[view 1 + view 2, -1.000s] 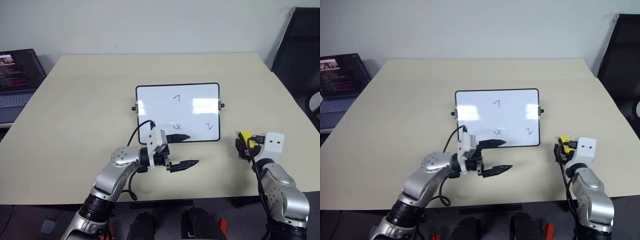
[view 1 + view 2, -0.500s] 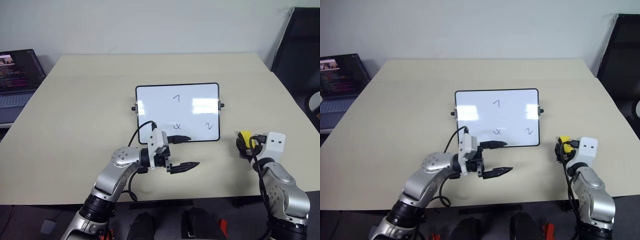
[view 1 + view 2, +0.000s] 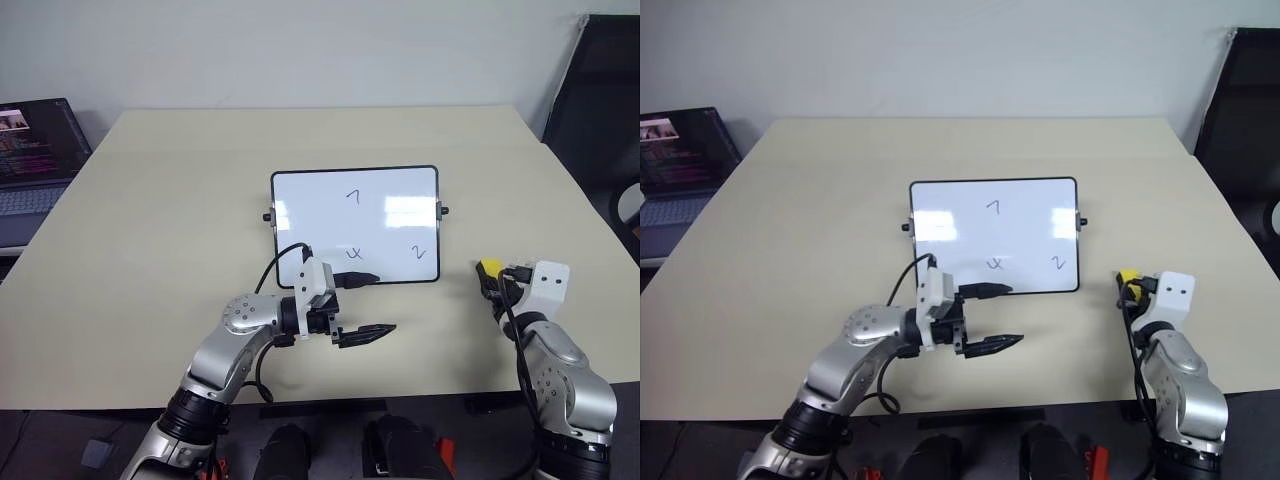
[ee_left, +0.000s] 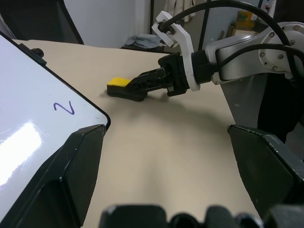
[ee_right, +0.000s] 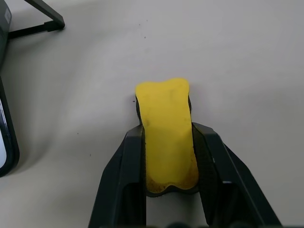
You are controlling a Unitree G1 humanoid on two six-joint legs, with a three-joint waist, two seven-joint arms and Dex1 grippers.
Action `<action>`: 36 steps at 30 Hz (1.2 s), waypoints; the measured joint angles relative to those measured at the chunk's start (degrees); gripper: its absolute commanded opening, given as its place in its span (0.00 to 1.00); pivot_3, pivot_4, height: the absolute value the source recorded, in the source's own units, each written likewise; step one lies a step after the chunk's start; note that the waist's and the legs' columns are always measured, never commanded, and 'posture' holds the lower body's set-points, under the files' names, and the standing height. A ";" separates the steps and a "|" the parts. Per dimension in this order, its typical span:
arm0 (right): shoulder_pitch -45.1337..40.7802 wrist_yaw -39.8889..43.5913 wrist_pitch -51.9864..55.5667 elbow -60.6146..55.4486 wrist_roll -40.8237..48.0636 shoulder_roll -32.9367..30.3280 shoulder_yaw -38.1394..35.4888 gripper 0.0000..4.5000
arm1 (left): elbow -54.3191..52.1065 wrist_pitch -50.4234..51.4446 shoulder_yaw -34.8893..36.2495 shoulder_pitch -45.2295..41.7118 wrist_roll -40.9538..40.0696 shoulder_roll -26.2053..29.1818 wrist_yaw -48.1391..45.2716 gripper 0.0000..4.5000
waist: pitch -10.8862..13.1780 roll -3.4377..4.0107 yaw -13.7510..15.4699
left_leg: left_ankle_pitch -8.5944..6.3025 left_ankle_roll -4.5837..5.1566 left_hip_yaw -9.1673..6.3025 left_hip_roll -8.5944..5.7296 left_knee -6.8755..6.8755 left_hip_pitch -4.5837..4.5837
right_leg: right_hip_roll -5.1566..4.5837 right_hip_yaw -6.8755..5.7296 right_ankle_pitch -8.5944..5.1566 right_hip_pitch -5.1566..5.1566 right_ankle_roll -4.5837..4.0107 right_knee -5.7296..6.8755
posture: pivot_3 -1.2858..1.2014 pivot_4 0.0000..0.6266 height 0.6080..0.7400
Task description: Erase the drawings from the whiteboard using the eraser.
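Both right fingers [image 5: 209,156] around eraser [image 5: 166,128]

The eraser [image 5: 166,133] has its near end hidden between the right pincer [image 5: 167,156] fingers [image 5: 123,175].

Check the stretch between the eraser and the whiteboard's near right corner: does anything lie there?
Nothing: bare tabletop separates the eraser from the whiteboard, as the left wrist view shows.
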 measured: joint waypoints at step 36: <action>-1.86 8.07 -23.65 1.25 -7.63 -1.71 19.87 0.23 | 15.01 -10.23 2.32 -5.56 15.13 -3.90 14.69 1.00 | 0.00 0.00 0.04 | 0.00 0.00 -0.03 0.02 0.01 -0.01 | 0.02 -0.03 0.04 -0.02 0.02 -0.01 | 0.52 0.24 1.00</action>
